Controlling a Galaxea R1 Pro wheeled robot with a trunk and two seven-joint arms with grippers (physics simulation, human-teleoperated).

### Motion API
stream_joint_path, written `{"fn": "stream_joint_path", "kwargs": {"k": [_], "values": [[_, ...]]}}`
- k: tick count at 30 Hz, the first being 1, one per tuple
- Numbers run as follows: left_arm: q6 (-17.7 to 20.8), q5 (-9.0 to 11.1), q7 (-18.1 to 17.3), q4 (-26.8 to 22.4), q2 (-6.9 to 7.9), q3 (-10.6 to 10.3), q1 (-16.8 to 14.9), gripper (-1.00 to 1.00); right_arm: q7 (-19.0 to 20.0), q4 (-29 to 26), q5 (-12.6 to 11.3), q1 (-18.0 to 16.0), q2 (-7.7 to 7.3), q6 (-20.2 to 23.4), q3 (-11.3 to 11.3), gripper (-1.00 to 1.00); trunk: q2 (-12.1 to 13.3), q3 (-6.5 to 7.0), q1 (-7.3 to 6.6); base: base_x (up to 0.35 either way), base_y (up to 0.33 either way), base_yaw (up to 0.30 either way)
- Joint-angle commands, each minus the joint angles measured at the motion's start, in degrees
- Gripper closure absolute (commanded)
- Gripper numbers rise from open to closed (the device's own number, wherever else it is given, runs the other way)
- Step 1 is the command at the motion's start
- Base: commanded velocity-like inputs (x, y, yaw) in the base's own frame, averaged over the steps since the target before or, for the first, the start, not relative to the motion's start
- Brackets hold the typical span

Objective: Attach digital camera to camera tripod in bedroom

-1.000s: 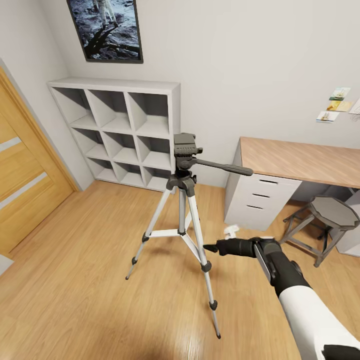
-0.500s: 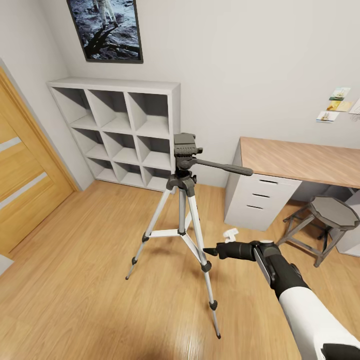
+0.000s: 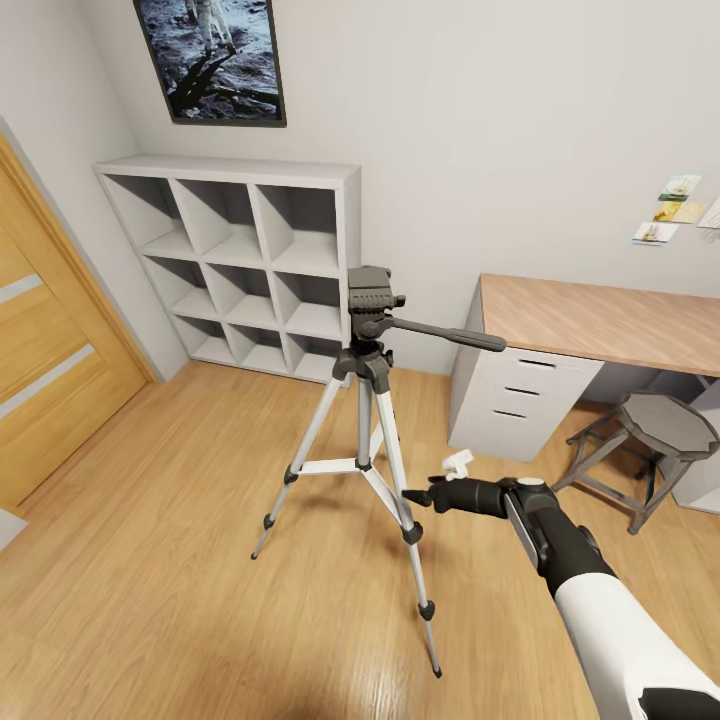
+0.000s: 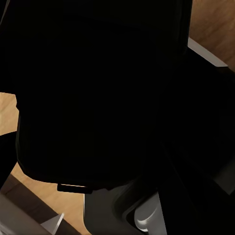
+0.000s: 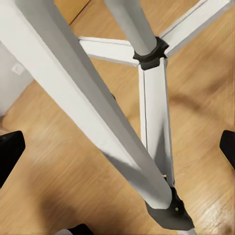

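Observation:
The camera tripod (image 3: 364, 400) stands on the plank floor in the middle of the head view, silver legs spread, its dark grey head (image 3: 371, 289) bare on top and its pan handle (image 3: 448, 334) pointing right. My right gripper (image 3: 412, 496) reaches in from the right, level with the lower part of the near leg (image 5: 98, 122). It is open: its dark fingertips (image 5: 10, 152) sit far apart at either side of the right wrist view, with the leg ahead between them. The digital camera is the black mass (image 4: 98, 88) that covers the left wrist view.
Grey cube shelves (image 3: 250, 260) stand against the back wall under an astronaut poster (image 3: 215, 55). An oak door (image 3: 50, 370) is at the left. At the right are a wood-topped desk (image 3: 600, 320) with white drawers (image 3: 510, 400) and a grey stool (image 3: 665, 425).
My right gripper dipped slightly, then rose and edged a little left toward the tripod leg. The tripod has not moved.

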Motion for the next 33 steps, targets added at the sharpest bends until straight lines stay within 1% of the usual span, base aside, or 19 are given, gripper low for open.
{"fn": "stream_joint_path", "kwargs": {"k": [1,7,14,17,19,20,22,23,25,26,28,29,31,32,33], "values": [[-0.04,0.31,0.23,-0.09,0.03,-0.46,0.0,1.0,0.45,-0.19,0.47,-0.04,0.06,0.16,-0.2,-1.0,-0.09,-0.09,0.03,0.0,0.0,0.0],[-0.04,0.31,0.23,-0.09,0.01,-0.45,0.0,1.0,0.43,-0.52,-0.29,-0.04,0.27,-0.09,-0.35,-1.0,-0.09,-0.09,0.03,0.0,0.0,0.0],[-0.04,0.31,0.23,-0.09,0.0,-0.45,0.0,1.0,0.27,-0.56,-0.52,-0.04,0.74,0.03,-0.42,-1.0,-0.09,-0.09,0.03,0.0,0.0,0.0],[-0.04,0.31,0.23,-0.09,0.0,-0.44,0.0,1.0,0.07,-0.7,-0.5,-0.04,2.23,0.1,-0.42,-1.0,-0.09,-0.09,0.03,0.0,0.0,0.0],[-0.04,0.31,0.23,-0.09,0.02,-0.44,0.0,1.0,-0.07,-1.24,-0.46,-0.04,3.67,0.16,-0.42,-1.0,-0.09,-0.09,0.03,0.0,0.0,0.0],[-0.04,0.31,0.23,-0.09,0.03,-0.44,0.0,1.0,-0.12,-1.42,-0.44,-0.04,4.07,0.18,-0.42,-1.0,-0.09,-0.09,0.03,0.0,0.0,0.0],[-0.06,0.31,0.23,-0.09,0.07,-0.43,0.0,1.0,-0.72,-2.26,-0.4,-0.04,5.65,0.24,-0.38,-1.0,-0.09,-0.09,0.03,0.0,0.0,0.0],[-0.06,0.31,0.23,-0.09,0.07,-0.43,0.0,1.0,-1.01,-2.57,-0.39,-0.04,6.03,0.28,-0.37,-1.0,-0.09,-0.09,0.03,0.0,0.0,0.0],[-0.06,0.31,0.23,-0.09,0.08,-0.43,0.0,1.0,-2.76,-4.1,-0.38,-0.04,7.59,0.48,-0.34,-1.0,-0.09,-0.09,0.03,0.0,0.0,0.0],[-0.07,0.31,0.23,-0.09,0.08,-0.43,0.0,1.0,-3.34,-4.52,-0.37,-0.04,7.98,0.53,-0.34,-1.0,-0.09,-0.09,0.03,0.0,0.0,0.0],[-0.09,0.31,0.23,-0.09,0.09,-0.43,0.0,1.0,-6.16,-5.95,-0.33,-0.04,9.31,0.61,-0.29,-1.0,-0.09,-0.09,0.03,0.0,0.0,0.0],[-0.09,0.31,0.23,-0.09,0.09,-0.43,0.0,1.0,-6.94,-6.21,-0.32,-0.04,9.56,0.63,-0.28,-1.0,-0.09,-0.09,0.03,0.0,0.0,0.0],[-0.1,0.31,0.23,-0.09,0.07,-0.43,0.0,1.0,-9.99,-6.82,-0.29,-0.04,10.21,0.67,-0.26,-1.0,-0.09,-0.09,0.03,0.0,0.0,0.0],[-0.1,0.31,0.23,-0.09,0.02,-0.43,0.0,1.0,-12.85,-7.15,-0.33,-0.05,10.49,0.67,-0.19,-1.0,-0.09,-0.09,0.03,0.0,0.0,0.0],[-0.11,0.31,0.23,-0.09,0.02,-0.43,0.0,1.0,-13.49,-7.45,-0.35,-0.08,10.51,0.7,-0.18,-1.0,-0.09,-0.09,0.03,0.0,0.0,0.0]]}}
